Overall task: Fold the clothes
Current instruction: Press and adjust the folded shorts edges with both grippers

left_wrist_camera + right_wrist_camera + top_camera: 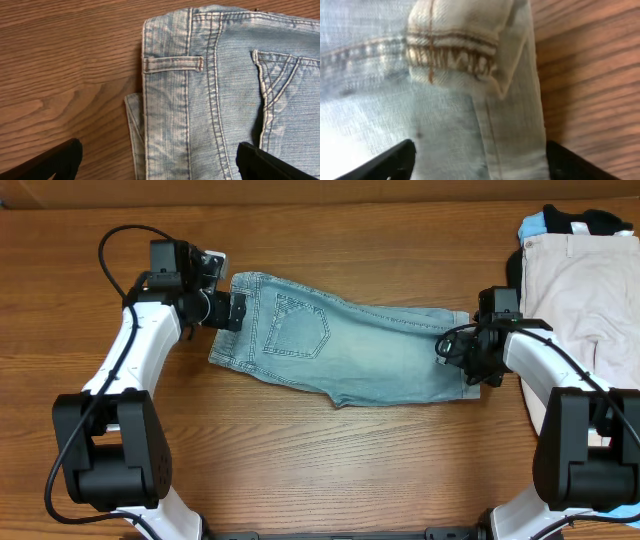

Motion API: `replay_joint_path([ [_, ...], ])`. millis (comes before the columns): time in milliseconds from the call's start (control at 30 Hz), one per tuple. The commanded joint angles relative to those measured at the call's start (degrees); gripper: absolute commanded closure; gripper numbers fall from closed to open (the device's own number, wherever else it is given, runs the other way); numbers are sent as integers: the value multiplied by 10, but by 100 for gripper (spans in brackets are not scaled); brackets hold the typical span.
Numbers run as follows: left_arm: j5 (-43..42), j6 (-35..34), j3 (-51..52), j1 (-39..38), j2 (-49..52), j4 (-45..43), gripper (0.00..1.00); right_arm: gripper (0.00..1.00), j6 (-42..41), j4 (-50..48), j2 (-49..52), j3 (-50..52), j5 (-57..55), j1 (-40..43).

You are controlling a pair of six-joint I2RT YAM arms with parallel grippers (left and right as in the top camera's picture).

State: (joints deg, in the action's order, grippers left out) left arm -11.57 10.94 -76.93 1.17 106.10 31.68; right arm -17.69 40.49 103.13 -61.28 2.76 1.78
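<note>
Light-blue folded denim jeans (pixel 350 345) on brown wooden table (pixel 330 470). Left gripper (pixel 160 165) fingers apart at waistband (pixel 167 100); right gripper (pixel 480 160) fingers spread at hem (pixel 455 50).

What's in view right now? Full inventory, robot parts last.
jeans: one, light blue denim, flat mid-table
beige garment: one, beige, table's far right
black garment: one, black, top right corner
blue garment: one, light blue, peeking out beside the black one
table: one, brown wood
left gripper: one, black, open over the waistband end
right gripper: one, black, open over the hem end
</note>
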Motion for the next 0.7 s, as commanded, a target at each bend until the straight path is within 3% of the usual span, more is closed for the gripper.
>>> replay_joint_path([
  [0, 2, 2, -13, 0, 5, 2, 1, 31, 1, 15, -27, -46, 3, -2],
  [33, 2, 2, -13, 0, 5, 5, 2, 41, -2, 24, -35, -55, 3, -1],
  [133, 2, 2, -13, 0, 5, 16, 9, 59, -2, 38, -50, -70, 3, 2],
  [433, 6, 2, -13, 0, 5, 41, 12, 61, 1, 28, -34, -69, -2, 25],
  [567, 6, 2, -13, 0, 5, 41, 21, 83, 31, 10, -12, -69, 19, 25],
  [667, 6, -12, -13, 0, 5, 43, 25, 94, 49, 7, 16, -69, 45, 25],
])
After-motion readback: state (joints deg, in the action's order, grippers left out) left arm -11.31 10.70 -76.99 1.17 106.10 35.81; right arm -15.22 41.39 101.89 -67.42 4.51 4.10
